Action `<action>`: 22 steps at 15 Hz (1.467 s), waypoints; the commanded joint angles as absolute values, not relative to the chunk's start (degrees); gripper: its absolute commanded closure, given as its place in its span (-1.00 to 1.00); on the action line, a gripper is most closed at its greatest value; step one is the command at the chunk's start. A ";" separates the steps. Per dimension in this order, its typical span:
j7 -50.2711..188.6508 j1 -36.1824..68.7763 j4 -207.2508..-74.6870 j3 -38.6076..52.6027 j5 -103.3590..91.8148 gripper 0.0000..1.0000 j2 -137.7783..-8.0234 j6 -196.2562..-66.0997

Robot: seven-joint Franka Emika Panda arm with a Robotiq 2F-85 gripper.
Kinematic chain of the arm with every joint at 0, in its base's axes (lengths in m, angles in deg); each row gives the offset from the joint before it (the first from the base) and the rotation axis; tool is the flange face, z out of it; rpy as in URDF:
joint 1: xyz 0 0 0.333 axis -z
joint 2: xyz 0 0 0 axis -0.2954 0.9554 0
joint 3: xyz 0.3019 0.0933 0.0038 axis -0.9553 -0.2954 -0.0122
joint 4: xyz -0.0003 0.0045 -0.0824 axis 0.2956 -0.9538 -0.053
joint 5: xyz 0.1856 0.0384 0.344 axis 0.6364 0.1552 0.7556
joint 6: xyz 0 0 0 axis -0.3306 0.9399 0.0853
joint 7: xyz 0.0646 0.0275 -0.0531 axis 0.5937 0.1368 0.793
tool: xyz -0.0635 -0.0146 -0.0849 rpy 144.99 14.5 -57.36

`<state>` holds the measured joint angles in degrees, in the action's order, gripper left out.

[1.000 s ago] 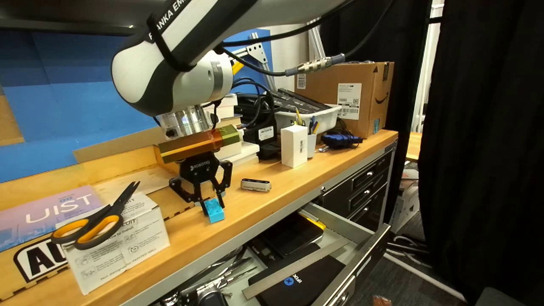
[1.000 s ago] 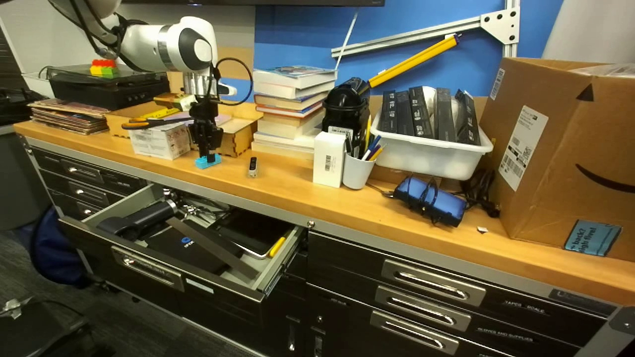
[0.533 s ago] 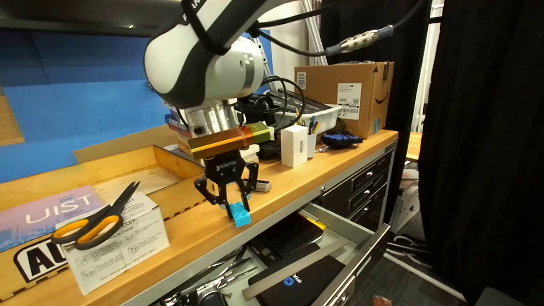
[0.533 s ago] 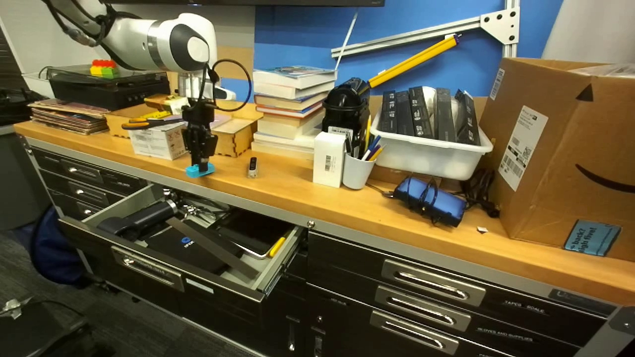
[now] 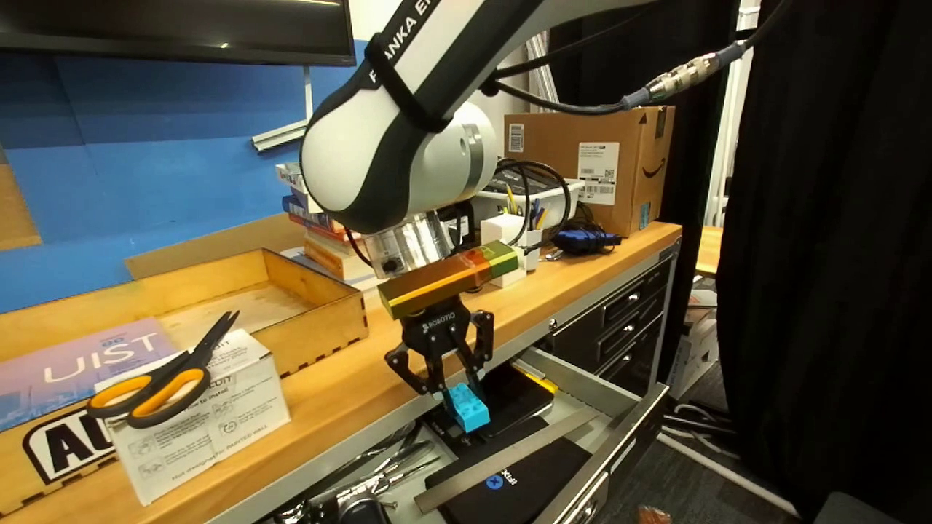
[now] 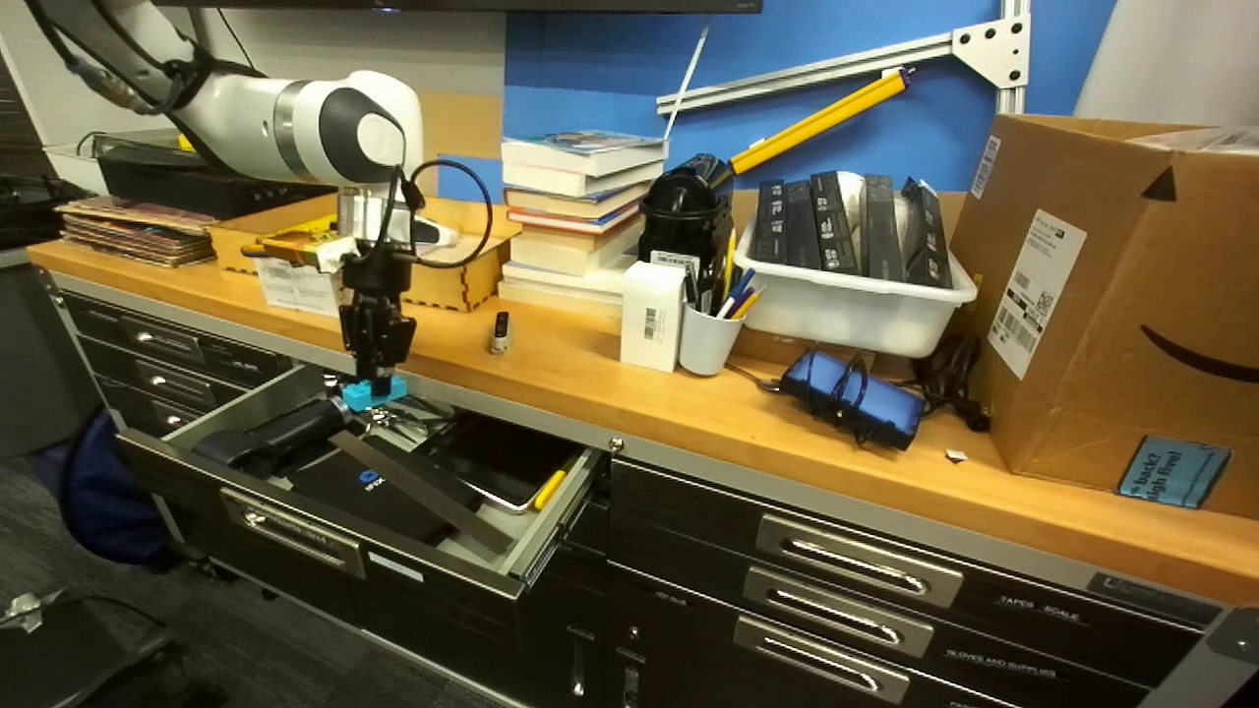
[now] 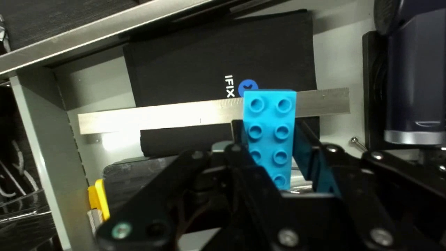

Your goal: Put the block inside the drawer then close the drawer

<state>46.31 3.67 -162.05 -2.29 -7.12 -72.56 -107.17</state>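
Note:
The light-blue block shows in both exterior views [image 5: 472, 413] [image 6: 366, 394] and in the wrist view [image 7: 270, 115], studs toward the wrist camera. My gripper [image 5: 463, 397] is shut on the block, one finger along each long side; the wrist view shows the fingers too [image 7: 270, 137]. The block hangs in the air over the rear part of the drawer. The drawer is pulled out; its front shows in both exterior views [image 5: 606, 466] [image 6: 187, 492] and its side wall in the wrist view [image 7: 38, 139].
Inside the drawer lie a metal ruler [image 7: 167, 116], a black pouch [image 7: 216, 45], a dark-blue tool [image 7: 416, 76] and a yellow-handled tool [image 7: 101, 198]. On the bench stand a white box [image 5: 218, 429] with scissors [image 5: 171, 386], a wooden tray [image 5: 320, 342] and a small grey object [image 6: 502, 334].
My gripper has carried the block from above the bench top, out past the bench's front edge, to over the open drawer. The drawer has not moved.

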 commanded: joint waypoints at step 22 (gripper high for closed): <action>61.17 10.93 -201.66 -1.21 3.19 -1.00 -93.11 -130.31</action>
